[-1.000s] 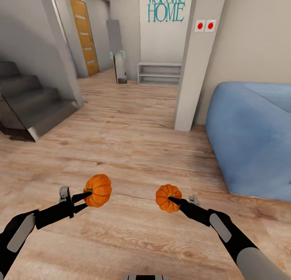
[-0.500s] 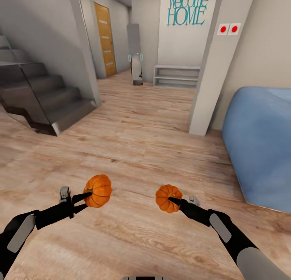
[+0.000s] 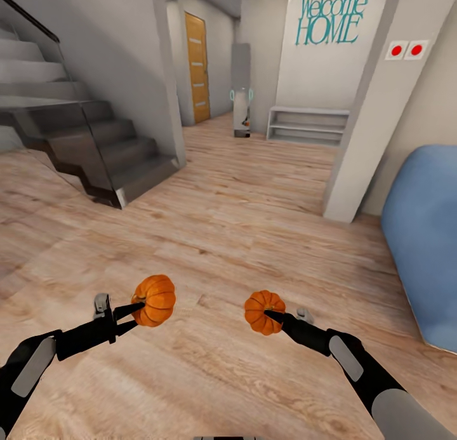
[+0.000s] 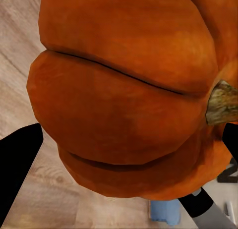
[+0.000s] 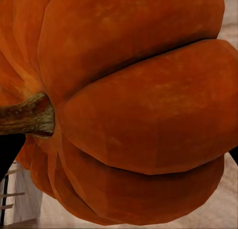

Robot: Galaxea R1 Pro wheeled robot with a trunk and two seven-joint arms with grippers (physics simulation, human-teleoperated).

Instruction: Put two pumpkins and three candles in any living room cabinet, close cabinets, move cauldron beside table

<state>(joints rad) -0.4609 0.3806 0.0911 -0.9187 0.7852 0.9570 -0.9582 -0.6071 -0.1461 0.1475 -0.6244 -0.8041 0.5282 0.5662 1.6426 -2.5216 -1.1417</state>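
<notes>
Two bright-orange ribbed pumpkins hang above the wood floor, one in each hand. The left pumpkin [image 3: 154, 299] sits between the dark fingers of my left gripper [image 3: 134, 314], which is shut on it; close up, the same pumpkin [image 4: 134, 90] shows its brown stem at one side. My right gripper [image 3: 270, 314] is shut on the right pumpkin [image 3: 263, 310], and in the right wrist view this pumpkin [image 5: 134, 105] looms large with its stem pointing sideways. Candles, cabinet, table and cauldron are out of view.
A dark staircase [image 3: 95, 154] with a glass side rises at the left. A white pillar [image 3: 362, 122] stands right of centre, with a blue sofa [image 3: 425, 243] beyond it. A hallway leads past a low white shelf [image 3: 308, 126] to an orange door [image 3: 197, 68].
The whole view has swung left: stairs, pillar and sofa have slid rightward in the picture. Both arms and their pumpkins hold the same pose.
</notes>
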